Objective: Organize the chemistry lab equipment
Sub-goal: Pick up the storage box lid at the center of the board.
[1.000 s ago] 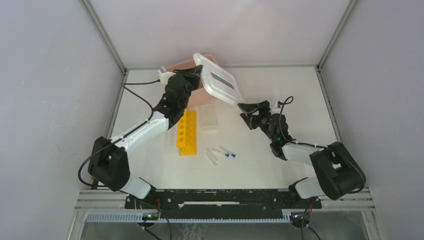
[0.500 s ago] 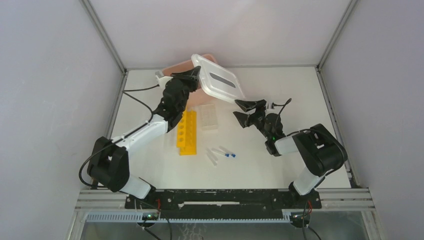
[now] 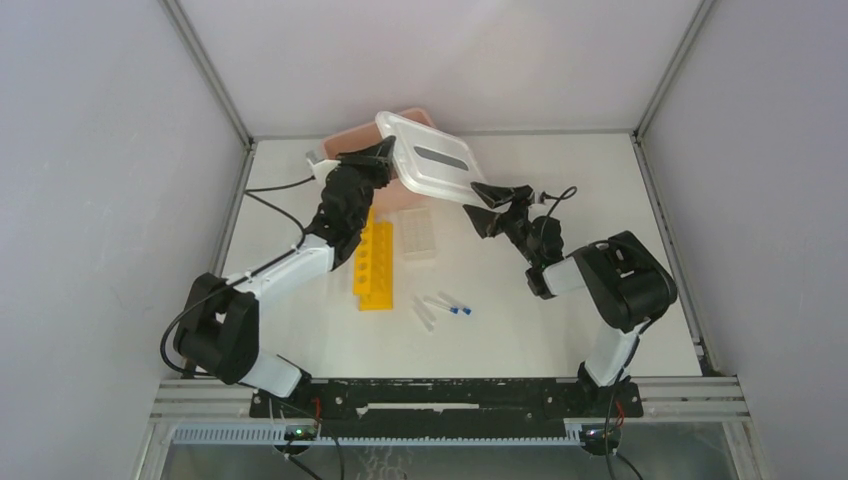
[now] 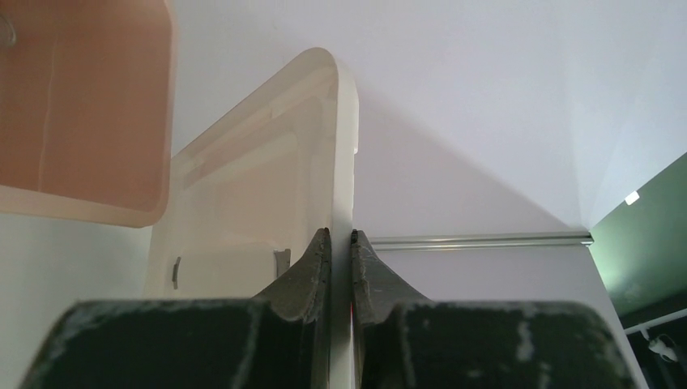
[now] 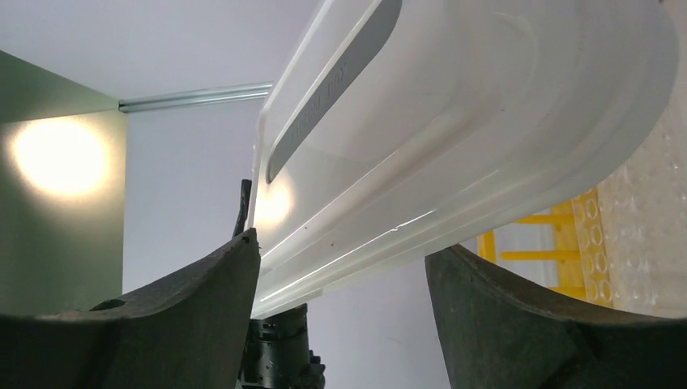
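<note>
1. Left gripper (image 3: pixel 388 158): its dark, scuffed fingers are pinched almost together on the thin left rim of the white lid (image 3: pixel 432 168). The left wrist view shows that rim sandwiched edge-on between them.
2. Pink bin (image 3: pixel 358 134): smooth, glossy, round-cornered, tucked at the far edge of the table (image 3: pixel 580 170) behind the lid.
3. Yellow rack (image 3: pixel 375 263): long opaque plastic with a row of round holes, lying flat, its long axis running near to far.
4. The lid is a translucent rounded rectangle with a grey slot. It is tilted off the table, and its long axis runs from far left to near right.
5. Clear gridded rack (image 3: pixel 418 233): dimpled and see-through, just right of the yellow rack.
6. Blue-capped tubes (image 3: pixel 448 306): lying loose in front of the clear rack, caps towards the right.
7. Right gripper (image 3: pixel 482 203): jaws spread wide at the lid's near-right corner; contact unclear.
8. Bare tabletop lies open on the right.
</note>
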### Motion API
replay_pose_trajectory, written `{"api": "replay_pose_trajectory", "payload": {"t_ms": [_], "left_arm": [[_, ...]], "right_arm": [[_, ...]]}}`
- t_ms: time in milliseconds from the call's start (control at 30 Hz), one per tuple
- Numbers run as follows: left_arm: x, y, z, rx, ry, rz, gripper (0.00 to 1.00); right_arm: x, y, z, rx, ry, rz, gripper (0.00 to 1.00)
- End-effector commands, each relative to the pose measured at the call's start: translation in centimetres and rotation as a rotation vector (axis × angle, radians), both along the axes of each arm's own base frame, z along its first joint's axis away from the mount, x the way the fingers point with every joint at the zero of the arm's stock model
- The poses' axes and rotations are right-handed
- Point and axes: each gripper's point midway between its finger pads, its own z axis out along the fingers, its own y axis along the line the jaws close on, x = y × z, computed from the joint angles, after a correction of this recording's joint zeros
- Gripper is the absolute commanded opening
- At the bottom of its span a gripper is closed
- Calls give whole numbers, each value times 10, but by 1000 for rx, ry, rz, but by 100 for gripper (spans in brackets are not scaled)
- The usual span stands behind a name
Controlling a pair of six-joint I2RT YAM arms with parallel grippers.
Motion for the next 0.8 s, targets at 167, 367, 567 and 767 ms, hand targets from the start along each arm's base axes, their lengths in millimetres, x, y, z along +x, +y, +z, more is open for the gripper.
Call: {"api": "replay_pose_trajectory", "payload": {"t_ms": [167, 367, 567, 767], "left_arm": [[-22, 11, 29, -72, -143, -57, 0], [-29, 21, 20, -72, -175, -62, 0], [-28, 26, 16, -77, -200, -97, 0], [-16, 35, 2, -35, -190, -118, 0]], "right_arm": [[23, 11, 36, 108, -124, 45, 63], [38, 22, 38, 103, -150, 81, 45], [53, 27, 45, 87, -194, 117, 30], [68, 36, 46, 42, -227, 159, 24]]}}
